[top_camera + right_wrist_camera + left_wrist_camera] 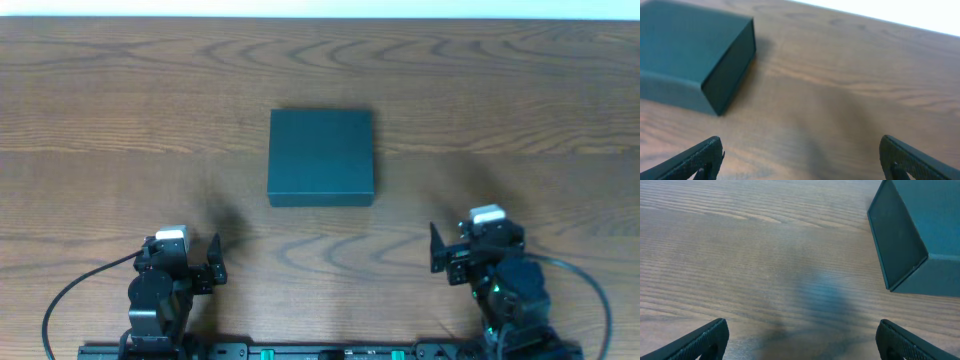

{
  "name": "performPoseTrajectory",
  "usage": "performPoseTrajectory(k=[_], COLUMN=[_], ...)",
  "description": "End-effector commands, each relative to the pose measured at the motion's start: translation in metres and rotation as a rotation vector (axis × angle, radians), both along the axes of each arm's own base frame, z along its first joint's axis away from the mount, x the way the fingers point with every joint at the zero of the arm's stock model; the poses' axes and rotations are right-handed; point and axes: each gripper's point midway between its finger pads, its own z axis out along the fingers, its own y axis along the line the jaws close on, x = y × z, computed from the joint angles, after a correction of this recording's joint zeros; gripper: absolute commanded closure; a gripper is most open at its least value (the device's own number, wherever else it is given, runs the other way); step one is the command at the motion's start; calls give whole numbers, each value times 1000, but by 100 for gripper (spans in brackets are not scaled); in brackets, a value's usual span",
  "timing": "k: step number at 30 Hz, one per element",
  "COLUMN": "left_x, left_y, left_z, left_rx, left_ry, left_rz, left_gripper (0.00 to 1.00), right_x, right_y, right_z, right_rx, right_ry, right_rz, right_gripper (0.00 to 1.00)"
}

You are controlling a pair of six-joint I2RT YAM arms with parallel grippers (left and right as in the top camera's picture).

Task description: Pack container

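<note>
The container (321, 158) is a dark teal box lying shut, lid down, in the middle of the wooden table. It also shows at the upper right of the left wrist view (920, 225) and at the upper left of the right wrist view (690, 50). My left gripper (182, 250) sits near the front edge, left of and below the box; its jaws are open and empty (801, 335). At the front right, my right gripper (477, 240) is also open with only bare wood between its fingers (801, 147). Neither touches the box.
The wooden table (100, 100) runs to a pale far edge at the top of the overhead view. A black rail (320, 351) along the front edge carries both arm bases, with cables looping at each side.
</note>
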Motion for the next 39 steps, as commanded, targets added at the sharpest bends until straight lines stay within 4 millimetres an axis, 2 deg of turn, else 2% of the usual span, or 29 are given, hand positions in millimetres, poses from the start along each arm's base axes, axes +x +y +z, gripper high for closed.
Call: performPoseTrajectory(k=[1,5,12,16,39], left_x=[0,0,0,0,0], left_y=[2,2,2,2,2], left_z=[-2,-2,-2,-2,-2], left_rx=[-11,-11,-11,-11,-11], left_ry=[-1,-1,0,-1,-1], left_rz=[17,17,17,17,17], left_gripper=[5,5,5,5,5], right_x=[-4,-7,-8,-12,-12], right_y=[6,7,7,13,15], right_z=[-15,-23,-20,-34,-33], right_rx=[10,33,49,54,59], right_ry=[-13,-32,-85,-42,-43], right_rz=[47,48,49,88,99], right_gripper=[1,1,1,1,1])
